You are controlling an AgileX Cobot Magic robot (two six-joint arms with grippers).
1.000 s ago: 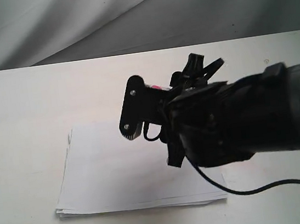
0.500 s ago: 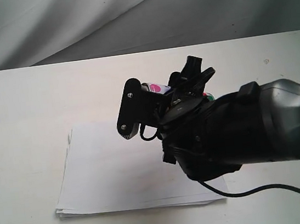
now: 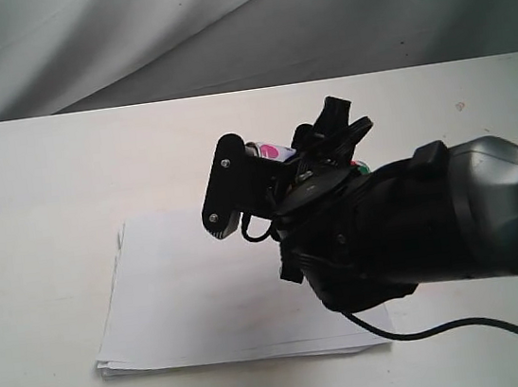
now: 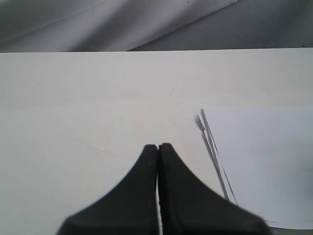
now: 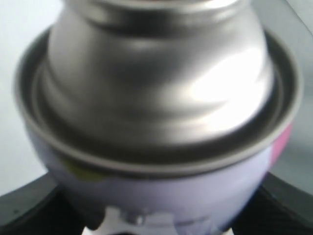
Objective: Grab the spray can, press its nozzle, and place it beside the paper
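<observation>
My right gripper (image 3: 278, 153) is shut on the spray can (image 3: 270, 151), held in the air over the far right part of the paper (image 3: 196, 297). Only a strip of the can's white and pink label shows between the black fingers (image 3: 225, 186). In the right wrist view the can's shiny domed top (image 5: 156, 88) fills the picture, with the gripper (image 5: 156, 215) clamped on the body below it. The nozzle is hidden. In the left wrist view my left gripper (image 4: 157, 147) is shut and empty over bare table, with the paper's corner (image 4: 264, 156) off to one side of it.
The white table (image 3: 29, 186) runs back to a grey cloth backdrop (image 3: 218, 27). A black cable (image 3: 449, 329) trails from the right arm over the table's near right part. The left arm is out of the exterior view.
A second ago the right arm sat almost where it is now; it has shifted only slightly with the can, then held still for the last half second.
</observation>
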